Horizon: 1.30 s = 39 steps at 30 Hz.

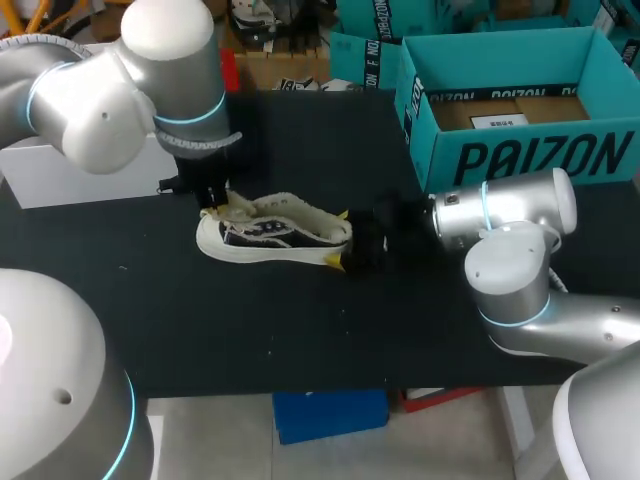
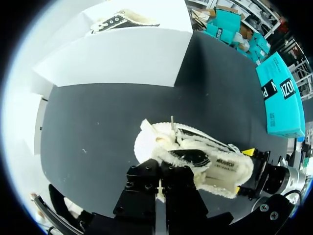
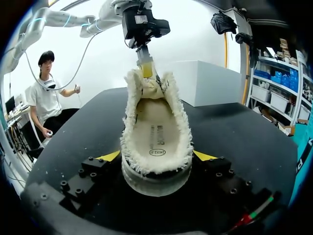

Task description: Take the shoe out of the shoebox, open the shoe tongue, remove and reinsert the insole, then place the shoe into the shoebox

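Shoe (image 1: 275, 238) is out of the box, lying on the black table (image 1: 300, 340) about mid-table, sole down, toe toward the left arm, heel toward the right arm. It is a cream low-top with dark side panels and a fuzzy cream collar. Right gripper (image 1: 345, 240) comes in low from the right and is clamped on the heel, one yellow tip on each side. In the right wrist view the tips of the right gripper (image 3: 156, 161) touch both sides of the heel, and the view runs at a low slant along the shoe (image 3: 156, 98) from heel to toe. Insole (image 3: 156, 132) is still inside, lying flat, with print on the heel part. Left gripper (image 1: 215, 200) hangs down over the toe end with its fingers pressed together on the top of the tongue (image 3: 149, 85), which stands lifted off the opening. The left gripper (image 3: 145, 68) shows there as one narrow yellow-tipped stem. In the left wrist view its own gripper (image 2: 159, 185) has its tips hidden under the fuzzy edge of the shoe (image 2: 195, 159), with the right gripper (image 2: 244, 171) at the far heel. Shoebox (image 1: 520, 160) is teal and open, at the back right of the table, apart from the shoe, with brown card inside. It also shows as shoebox (image 2: 281, 98), seen from the side. White box (image 1: 50, 175) sits at the table's back left.
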{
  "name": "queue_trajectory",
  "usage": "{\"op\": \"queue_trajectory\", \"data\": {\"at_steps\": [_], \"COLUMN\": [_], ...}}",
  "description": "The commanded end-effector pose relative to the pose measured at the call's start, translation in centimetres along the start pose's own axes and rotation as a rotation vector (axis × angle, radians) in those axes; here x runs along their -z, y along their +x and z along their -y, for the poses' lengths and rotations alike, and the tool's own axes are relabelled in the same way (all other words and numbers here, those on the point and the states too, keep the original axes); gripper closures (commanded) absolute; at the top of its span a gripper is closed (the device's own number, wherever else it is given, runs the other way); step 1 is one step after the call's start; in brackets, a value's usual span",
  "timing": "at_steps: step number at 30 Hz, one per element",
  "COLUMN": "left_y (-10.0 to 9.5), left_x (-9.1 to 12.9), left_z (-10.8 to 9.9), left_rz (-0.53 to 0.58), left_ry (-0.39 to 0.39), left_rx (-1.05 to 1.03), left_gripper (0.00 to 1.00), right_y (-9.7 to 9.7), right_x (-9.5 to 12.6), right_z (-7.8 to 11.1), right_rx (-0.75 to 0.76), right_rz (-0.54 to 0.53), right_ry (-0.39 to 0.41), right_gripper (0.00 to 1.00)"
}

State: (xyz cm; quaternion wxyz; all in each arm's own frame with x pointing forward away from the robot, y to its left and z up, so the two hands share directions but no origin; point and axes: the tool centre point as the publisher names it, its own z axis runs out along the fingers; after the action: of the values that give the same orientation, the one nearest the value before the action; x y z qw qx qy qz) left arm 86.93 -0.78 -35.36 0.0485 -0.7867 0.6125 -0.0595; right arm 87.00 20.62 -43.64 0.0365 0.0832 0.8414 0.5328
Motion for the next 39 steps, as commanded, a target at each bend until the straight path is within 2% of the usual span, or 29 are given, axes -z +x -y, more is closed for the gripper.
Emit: {"op": "queue_trajectory", "data": {"at_steps": [1,7,8,9,10,19,26,32,39], "left_y": [-1.0,-1.1,-1.1,-1.0,-1.0,-0.3,1.1,3.1,6.3], "left_x": [-1.8,-2.8,-2.8,-2.8,-2.7,-0.5,2.7,5.0,7.5], "left_z": [0.3,0.5,0.6,0.7,0.8,0.8,0.7,1.0,0.9], "left_rz": [-0.071,-0.073,-0.074,-0.075,-0.076,-0.128,-0.198,-0.209,-0.150], "left_ry": [-0.037,-0.064,-0.067,-0.070,-0.070,-0.085,-0.123,-0.157,-0.212], "left_rx": [-0.002,0.010,0.011,0.011,0.010,-0.031,-0.173,-0.342,-0.658], "left_gripper": [1.00,1.00,0.77,0.31,0.00,0.00,0.00,0.00,0.00], "right_y": [-0.1,-0.1,-0.1,-0.1,-0.1,-0.1,-0.1,-0.1,-0.1], "right_x": [0.0,0.0,0.0,0.0,0.0,0.0,0.0,0.0,0.0], "right_z": [0.3,0.3,0.3,0.3,0.3,0.3,0.3,0.3,0.3], "right_rx": [-0.002,-0.002,-0.002,-0.002,-0.002,-0.002,-0.002,-0.002,-0.002], "right_rz": [0.001,0.001,0.001,0.001,0.001,0.001,0.001,0.001,0.001], "right_ry": [0.003,0.003,0.003,0.003,0.003,0.003,0.003,0.003,0.003], "right_gripper": [1.00,1.00,1.00,1.00,1.00,1.00,1.00,1.00,1.00]}}
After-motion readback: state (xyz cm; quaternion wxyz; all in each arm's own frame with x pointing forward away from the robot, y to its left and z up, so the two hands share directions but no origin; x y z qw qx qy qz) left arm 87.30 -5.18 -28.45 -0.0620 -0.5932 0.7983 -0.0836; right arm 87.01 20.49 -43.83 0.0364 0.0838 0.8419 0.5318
